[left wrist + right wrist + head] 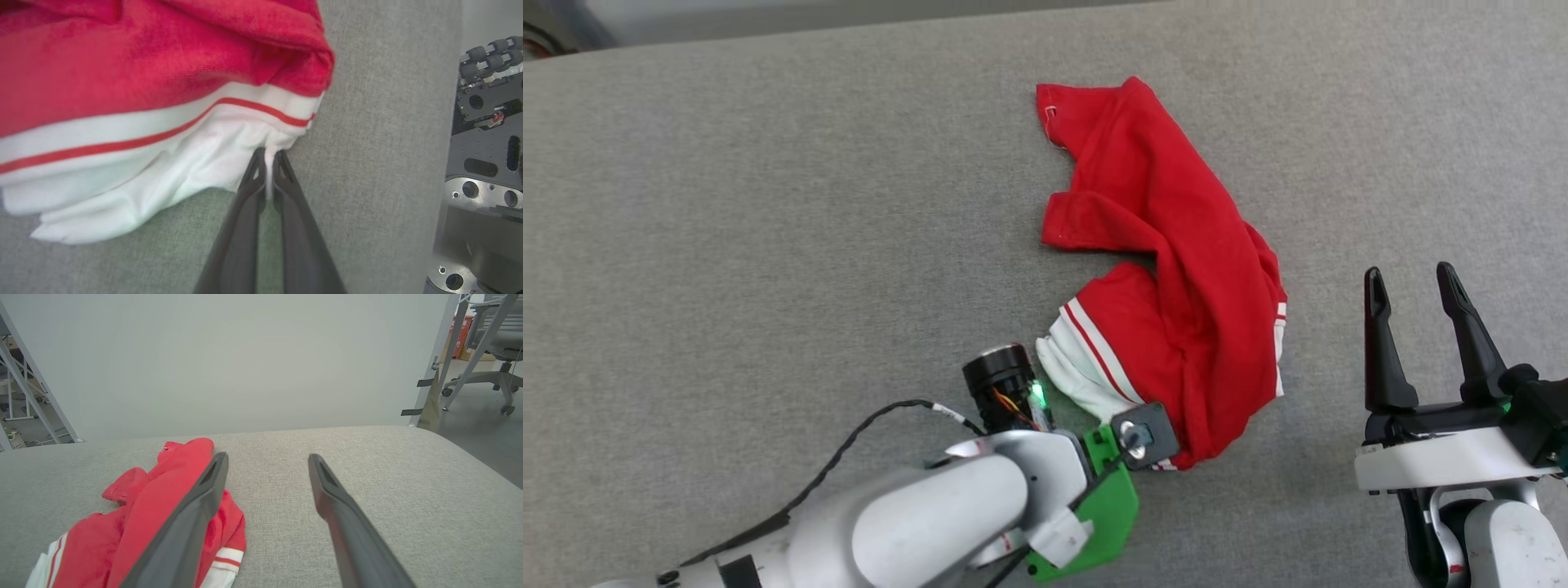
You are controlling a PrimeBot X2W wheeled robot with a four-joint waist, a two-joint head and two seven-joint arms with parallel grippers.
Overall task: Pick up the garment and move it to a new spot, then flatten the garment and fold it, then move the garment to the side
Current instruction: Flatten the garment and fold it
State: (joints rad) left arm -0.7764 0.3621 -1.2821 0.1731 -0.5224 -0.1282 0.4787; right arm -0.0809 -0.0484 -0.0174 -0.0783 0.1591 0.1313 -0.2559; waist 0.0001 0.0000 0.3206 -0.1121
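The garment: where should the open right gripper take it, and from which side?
Probably the striped hem on the right edge of the garment, approached from the right: that thin edge lies exposed toward the right gripper, while the left gripper pinches the white sleeve.

Red garment (1176, 245) edged white with thin red stripes, on flecked grey surface (768, 204); green bracket (1107, 514)

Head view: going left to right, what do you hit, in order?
Black cable → left wrist camera → garment → right end effector, open. The left end effector, shut on the garment's white sleeve edge, overlaps the garment, so it is left out.
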